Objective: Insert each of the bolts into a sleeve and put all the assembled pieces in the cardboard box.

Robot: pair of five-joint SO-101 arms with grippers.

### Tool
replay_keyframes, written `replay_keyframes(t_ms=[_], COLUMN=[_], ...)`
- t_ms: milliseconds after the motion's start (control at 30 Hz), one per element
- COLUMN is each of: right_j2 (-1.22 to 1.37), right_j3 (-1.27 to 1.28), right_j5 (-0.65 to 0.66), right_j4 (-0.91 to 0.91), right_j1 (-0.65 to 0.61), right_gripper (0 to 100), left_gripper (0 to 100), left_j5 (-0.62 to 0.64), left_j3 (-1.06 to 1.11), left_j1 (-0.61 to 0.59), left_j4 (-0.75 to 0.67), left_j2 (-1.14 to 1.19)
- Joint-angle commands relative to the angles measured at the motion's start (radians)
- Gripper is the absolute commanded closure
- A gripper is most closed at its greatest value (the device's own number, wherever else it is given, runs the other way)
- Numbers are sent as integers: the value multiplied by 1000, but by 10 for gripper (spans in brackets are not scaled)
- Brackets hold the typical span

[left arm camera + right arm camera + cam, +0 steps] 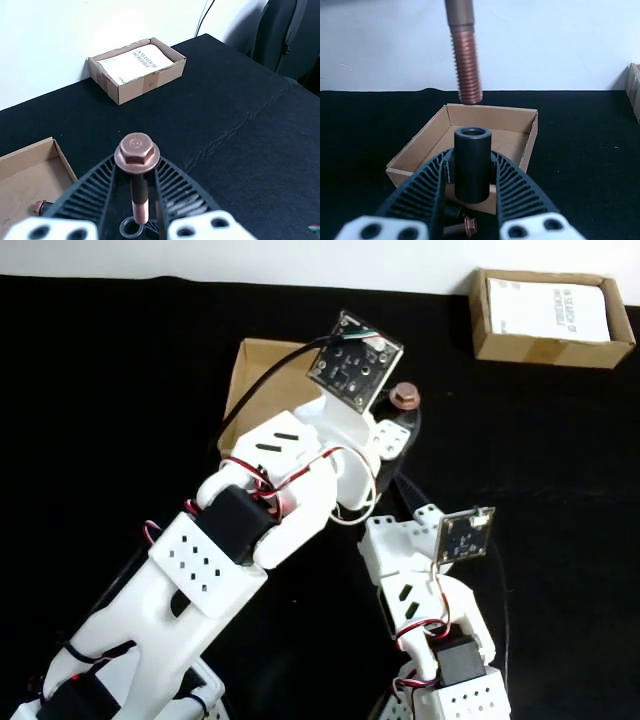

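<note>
My left gripper (136, 169) is shut on a copper bolt (136, 152), held upright with its hex head on top; from above the head (405, 395) shows past the left arm's wrist. The bolt's threaded end (468, 70) hangs just above a black sleeve (472, 165), not touching it. The sleeve stands upright with my right gripper (471, 161) shut on it, and its rim (131, 229) shows below the bolt. The open cardboard box (492, 125) lies behind the sleeve. Another copper bolt head (37, 207) appears inside the box (30, 170).
A bolt beside a dark sleeve (462, 225) lies low beneath my right gripper, by the box's near wall. A second cardboard box (548, 318) holding a white booklet sits at the table's far right corner. The black table (560, 490) spreads to the right.
</note>
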Motion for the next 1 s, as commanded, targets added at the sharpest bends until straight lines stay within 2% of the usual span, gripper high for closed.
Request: replay_keyframes(t_ms=[0,100,467,700,967], right_j2=[-12,-12,-12,-12,-12], right_j3=[97,97,76,61,58], right_j5=[2,2,43,41,41], right_j4=[-22,-22,-24,-22,-22], right_j1=[1,1,1,1,1], right_gripper=[992,992,992,992,992], left_gripper=[992,992,992,992,992], left_j5=[-26,-69,-69,-68,-69], left_j3=[-10,15,44,142,157], left_j1=[-18,-18,-18,-18,-19], left_j4=[-25,-25,-26,-146,-147], left_j2=[-35,-35,-33,-35,-35])
